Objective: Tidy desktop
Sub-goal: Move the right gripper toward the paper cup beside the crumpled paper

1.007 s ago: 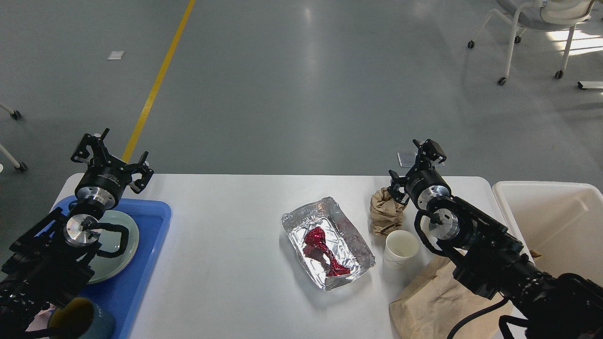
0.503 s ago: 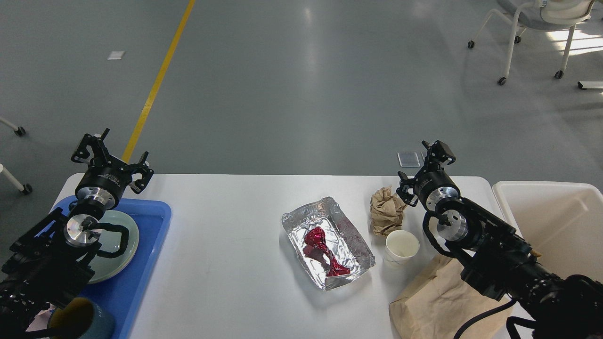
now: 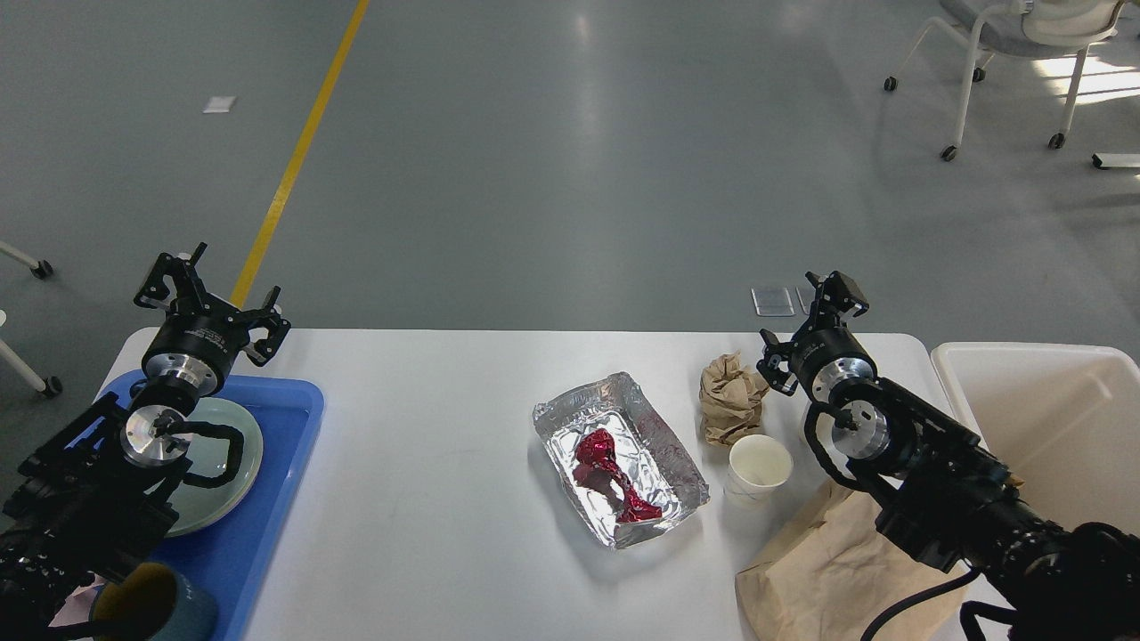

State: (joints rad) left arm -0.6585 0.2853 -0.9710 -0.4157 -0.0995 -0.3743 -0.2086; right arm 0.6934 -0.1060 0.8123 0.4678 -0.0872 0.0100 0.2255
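Compared with one second ago, the right claw [image 3: 815, 325] moves to the right and a little away from the crumpled paper ball [image 3: 730, 399]. Earlier it was just over the ball; now it stands beside it, near the far right corner of the bench [image 3: 427, 499], and the ball is fully visible and not touched. The claw's two fingers are spread and nothing is between them. The left claw [image 3: 212, 298] does not change: it hovers over the far edge of the blue tray [image 3: 280, 463], fingers spread and empty.

I judge that no grasp has happened yet. The right arm seems to be repositioning, perhaps for a better approach to the ball or to the paper cup [image 3: 758, 469], but I cannot say which one it aims at.

The bench is a large white top with rounded corners and a matte surface, and it fills the lower half of the view, in front of the robot. It is not tidy yet. In its middle lies a foil tray [image 3: 663, 445] with a red wrapper [image 3: 610, 472] inside. To the right are the paper ball, the cup just in front of it, and a flat brown paper bag [image 3: 819, 570] at the near right edge, partly under the right arm. The cream bin [image 3: 1051, 418] stands just beside the right end of the bench. On the left, the tray holds a pale green plate [image 3: 236, 445] and a dark mug [image 3: 156, 605].
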